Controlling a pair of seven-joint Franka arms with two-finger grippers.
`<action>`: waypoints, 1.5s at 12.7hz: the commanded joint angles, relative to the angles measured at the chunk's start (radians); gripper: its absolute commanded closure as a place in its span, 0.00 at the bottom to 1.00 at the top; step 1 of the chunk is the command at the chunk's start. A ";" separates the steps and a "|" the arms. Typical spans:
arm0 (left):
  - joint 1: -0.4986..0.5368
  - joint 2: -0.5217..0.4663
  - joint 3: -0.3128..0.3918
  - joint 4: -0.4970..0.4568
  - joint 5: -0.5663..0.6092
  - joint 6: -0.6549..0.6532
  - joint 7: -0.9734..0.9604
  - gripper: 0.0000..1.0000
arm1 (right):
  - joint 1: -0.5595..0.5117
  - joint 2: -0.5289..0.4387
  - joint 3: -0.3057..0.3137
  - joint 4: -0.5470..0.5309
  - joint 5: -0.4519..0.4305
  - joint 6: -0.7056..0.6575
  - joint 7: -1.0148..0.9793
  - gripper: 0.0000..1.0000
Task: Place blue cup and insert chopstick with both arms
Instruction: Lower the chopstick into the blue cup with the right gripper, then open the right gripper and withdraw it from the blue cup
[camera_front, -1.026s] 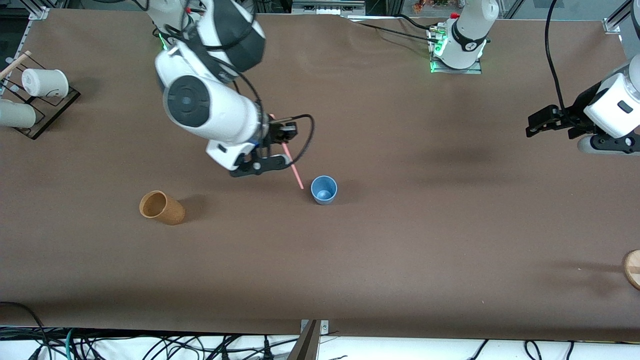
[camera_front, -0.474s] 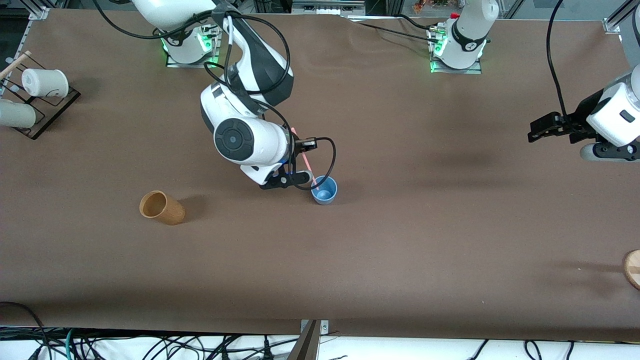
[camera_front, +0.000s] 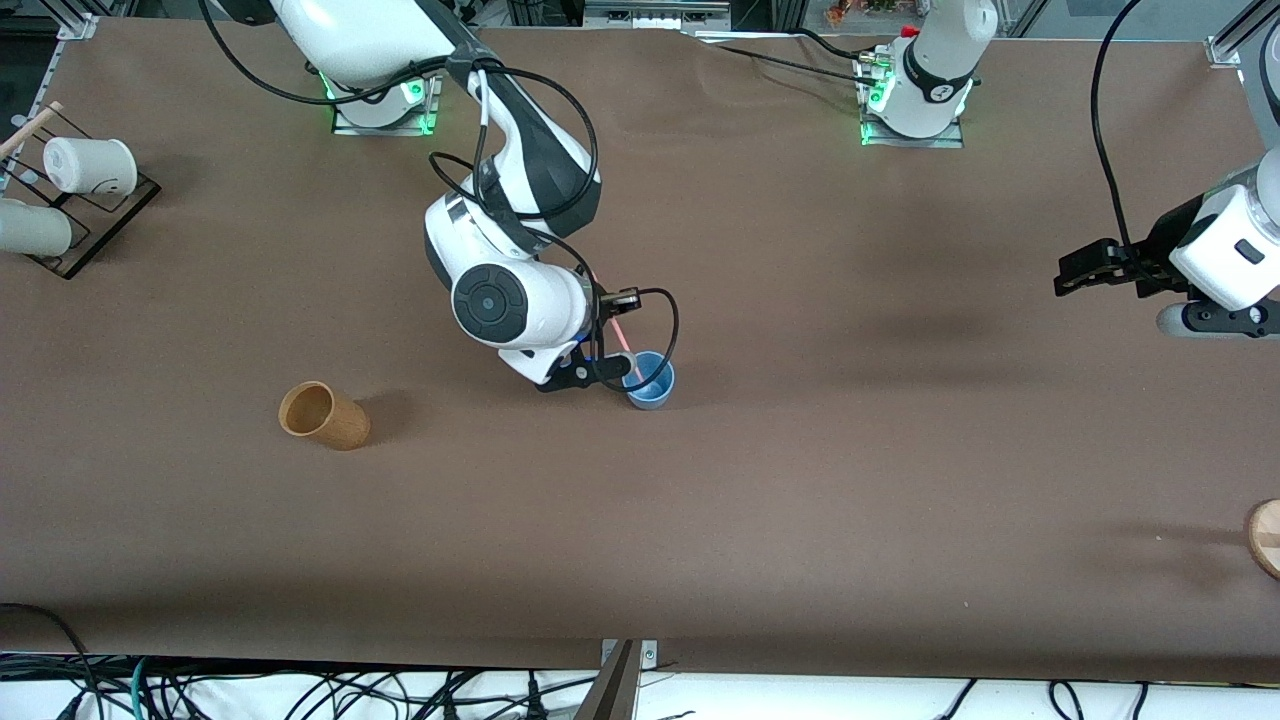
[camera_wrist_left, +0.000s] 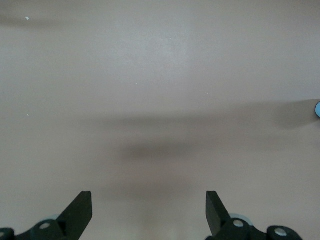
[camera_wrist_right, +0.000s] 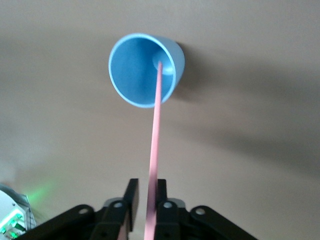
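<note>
Since a second ago, swung over to the blue cup (camera_front: 650, 382) at mid-bench: right gripper (camera_wrist_right: 145, 200) letting go of the chopstick (camera_wrist_right: 155, 150), slanted so its tip dips inside. Waiting wide apart by the bench's edge at its own end: left gripper (camera_wrist_left: 149, 212).

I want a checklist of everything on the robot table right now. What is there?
Surface: brown table, nothing spilled.
Job's things: blue cup upright mid-table; pink chopstick with its tip inside the cup.
Clutter: tan cup standing upright toward the right arm's end; white cups on a rack at the table's edge; wooden disc at the left arm's end.
Grippers: right gripper opening around the chopstick, over the cup; left gripper open, waiting over bare table.
Cables: black cable looping by the right gripper.
Surroundings: wires below the table edge.
</note>
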 joint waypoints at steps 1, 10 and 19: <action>0.003 0.021 -0.003 0.036 -0.018 -0.007 0.003 0.00 | -0.001 0.000 -0.003 0.021 0.001 0.024 -0.121 0.00; -0.002 0.023 -0.003 0.036 -0.019 -0.007 0.003 0.00 | -0.011 -0.194 -0.280 0.020 -0.228 -0.209 -0.164 0.00; -0.008 0.026 -0.006 0.037 -0.024 -0.007 -0.001 0.00 | -0.264 -0.596 -0.390 -0.344 -0.229 -0.092 -0.332 0.00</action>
